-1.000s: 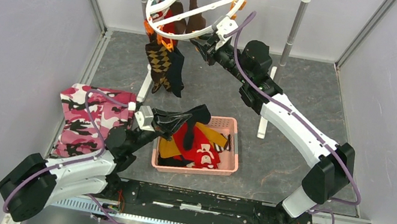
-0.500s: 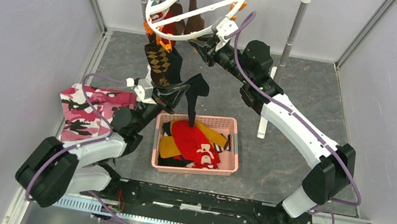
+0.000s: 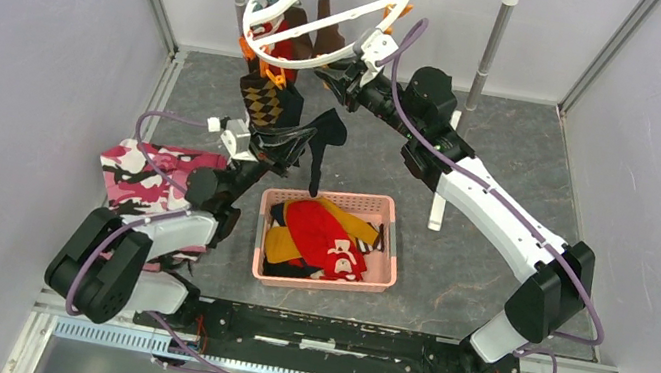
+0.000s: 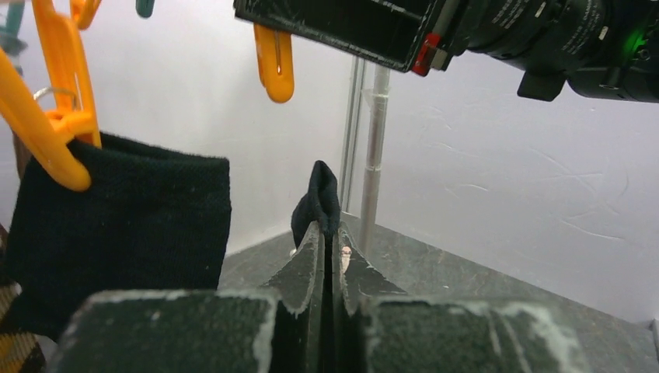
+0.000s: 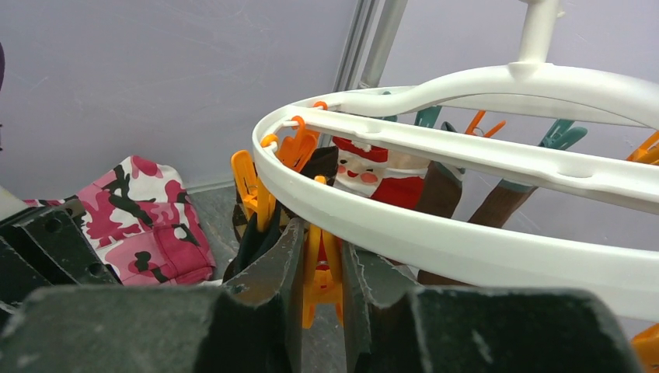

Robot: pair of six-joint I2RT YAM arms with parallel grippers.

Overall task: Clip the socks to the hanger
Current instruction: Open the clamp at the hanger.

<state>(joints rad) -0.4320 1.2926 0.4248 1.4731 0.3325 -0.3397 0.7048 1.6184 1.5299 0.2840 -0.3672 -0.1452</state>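
Observation:
The white round hanger (image 3: 322, 3) hangs from the rack at the back, tilted, with several socks clipped on: argyle (image 3: 262, 102), black, brown and a red Santa sock (image 5: 364, 169). My left gripper (image 3: 298, 144) is shut on a black sock (image 3: 321, 144) and holds it up below the hanger, above the basket; the sock's tip shows between the fingers in the left wrist view (image 4: 319, 198). My right gripper (image 3: 340, 74) is shut on an orange clip (image 5: 322, 272) under the hanger's outer ring (image 5: 435, 233). More red, yellow and black socks (image 3: 323, 236) lie in the pink basket (image 3: 385, 275).
A pink camouflage cloth (image 3: 140, 180) lies at the left beside the left arm. The metal rack's posts (image 3: 490, 41) stand behind the hanger. Grey walls close in both sides. Orange clips (image 4: 273, 62) hang just above the left gripper.
My left gripper has lifted the black sock out of the basket and moved it up and back toward the hanger. The right gripper has stayed at the hanger's rim.

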